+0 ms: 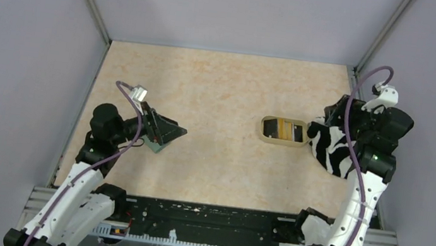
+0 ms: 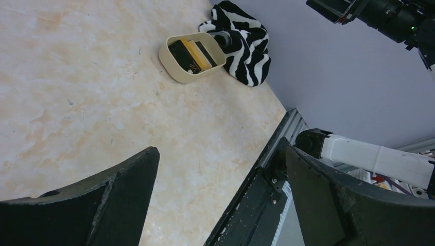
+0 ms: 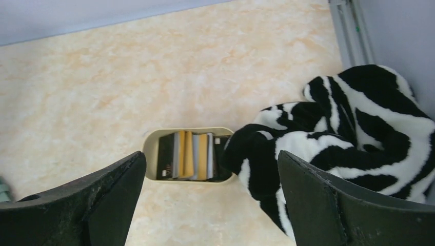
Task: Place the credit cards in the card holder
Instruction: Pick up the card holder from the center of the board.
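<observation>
**A:** What do we mark first in this plate?

**B:** The credit cards [image 3: 187, 154]. We see them, black and yellow-gold, packed on edge in the tan tray [image 1: 263, 129], which sits right of centre on the table [image 1: 226, 86]. A zebra-striped cloth [image 3: 349, 133] lies against the tray's right end.

**A:** And the card holder [image 1: 154, 146]?

**B:** We label it with caution. Only a pale green corner shows on the left side of the table, just under the left gripper [image 2: 221, 154], well apart from the tray. We cannot tell whether it lies folded or open.

**A:** How do the jaws stand?

**B:** Both are spread wide and carry nothing. The left gripper hangs over the left of the table. The right gripper [image 3: 210, 156] hangs at the right, with the tray framed between its fingers in its own view.

**A:** So what do we enter for progress?

**B:** We judge that the task is at its start. No card is seen outside the tray or in a grip, so all the picking and inserting remains to be done.
</observation>
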